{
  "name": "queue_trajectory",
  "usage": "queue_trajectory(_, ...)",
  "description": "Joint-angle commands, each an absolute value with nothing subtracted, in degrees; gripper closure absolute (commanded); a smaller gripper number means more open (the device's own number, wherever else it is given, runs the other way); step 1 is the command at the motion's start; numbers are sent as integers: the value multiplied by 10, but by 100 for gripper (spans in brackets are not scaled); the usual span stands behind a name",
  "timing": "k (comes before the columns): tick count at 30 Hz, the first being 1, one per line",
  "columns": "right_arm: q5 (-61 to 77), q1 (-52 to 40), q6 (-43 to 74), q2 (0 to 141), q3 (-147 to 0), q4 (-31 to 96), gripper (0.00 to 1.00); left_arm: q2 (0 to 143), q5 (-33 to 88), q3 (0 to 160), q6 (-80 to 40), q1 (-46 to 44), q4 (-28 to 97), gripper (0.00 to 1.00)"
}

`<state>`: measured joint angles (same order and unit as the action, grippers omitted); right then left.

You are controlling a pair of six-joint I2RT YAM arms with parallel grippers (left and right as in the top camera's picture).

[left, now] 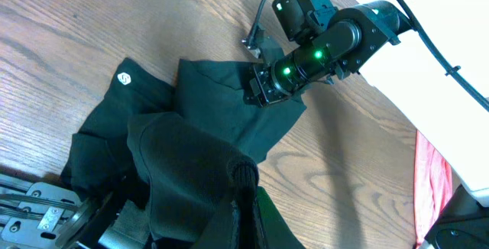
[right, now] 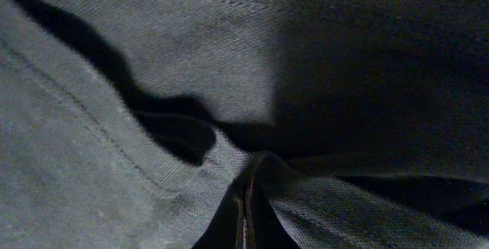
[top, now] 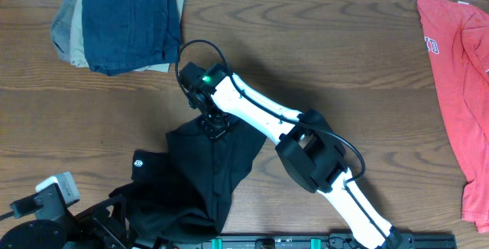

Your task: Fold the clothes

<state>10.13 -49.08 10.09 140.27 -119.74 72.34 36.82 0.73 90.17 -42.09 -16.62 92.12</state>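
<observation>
Fine-woven black cloth of the shirt (right: 153,88) fills the right wrist view. A small ridge of it is pinched at the bottom centre of that frame by the right claw (right: 246,215), which is clenched on it. From overhead the shirt is seen crumpled at lower left of centre, with the right claw at its upper edge. At the bottom of the left wrist view cloth is gathered up into the left claw (left: 246,203), which is judged to be closed on the shirt as well.

The shirt is judged light, limp and thin. No shape will be held by it, and any lifted part will sag and drag the rest along. A hem, seam or shoulder is thought the better hold, since a pinch in mid-panel only bunches the cloth. Little slipping is expected of so matte a weave.

Seams are seen as raised stitched lines, and a small round white logo (top: 139,163) is borne on the left lobe. The table (top: 344,50) is of brown grained wood. A pile (top: 122,20) of folded blue, tan and grey garments is set at upper left, and a red shirt (top: 458,88) is spread at the right edge, well apart.
</observation>
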Motion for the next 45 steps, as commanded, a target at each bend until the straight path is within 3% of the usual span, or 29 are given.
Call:
queue_trajectory(1, 83, -480, 123, 1410, -1197, 722, 99, 370, -12, 900, -423, -168, 941, 94)
queue_trajectory(8, -4, -423, 187, 1385, -1244, 770, 99, 370, -12, 900, -430, -168, 927, 94)
queue_trajectory(14, -59, -334, 208, 1282, -1276, 805, 99, 370, -73, 900, -453, -168, 920, 94)
queue_trajectory(24, -36, -98, 208, 1057, -1276, 869, 99, 418, -132, 884, -462, -168, 820, 94)
queue_trajectory(33, -36, 82, 205, 946, -1275, 942, 99, 604, -109, 854, -462, -168, 735, 94)
queue_trajectory(42, -36, 114, 179, 918, -1240, 973, 99, 795, -17, 854, -458, -169, 747, 94)
queue_trajectory(44, -36, 113, 167, 918, -1215, 973, 97, 813, -17, 854, -449, -169, 758, 94)
queue_trajectory(45, -36, 112, 164, 918, -1200, 973, 90, 818, -17, 854, -442, -169, 764, 94)
